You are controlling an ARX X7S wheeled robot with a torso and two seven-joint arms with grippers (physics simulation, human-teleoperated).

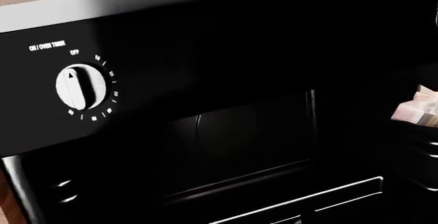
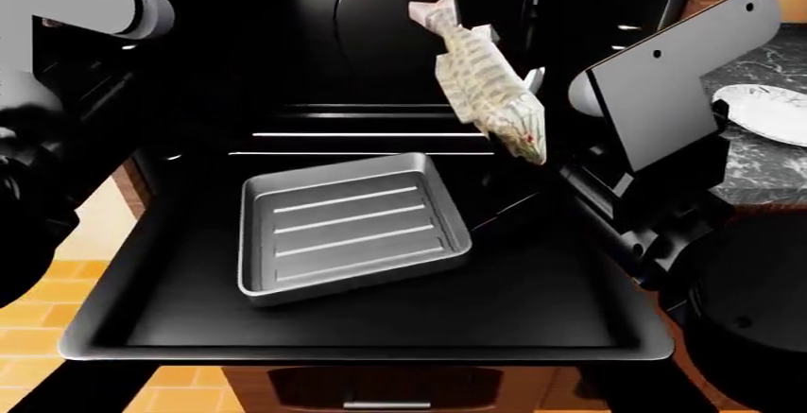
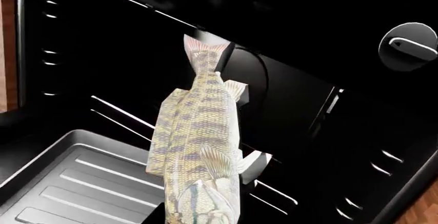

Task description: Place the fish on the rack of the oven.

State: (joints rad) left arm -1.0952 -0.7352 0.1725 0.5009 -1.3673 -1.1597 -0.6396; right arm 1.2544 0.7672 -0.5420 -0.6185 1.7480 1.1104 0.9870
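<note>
— What lies closest?
— Grey baking tray (image 2: 347, 224) on the lowered oven door (image 2: 164, 271).
— And the fish (image 2: 486, 82)?
— At one o'clock above the tray, head down, before the oven (image 2: 378, 16) cavity, carried by the right gripper (image 2: 536, 134). Left gripper's opening can't be told.

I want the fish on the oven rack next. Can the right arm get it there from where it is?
Probably yes: the oven stands open, the fish hangs in the right tool before the rack, with only the tray below.
</note>
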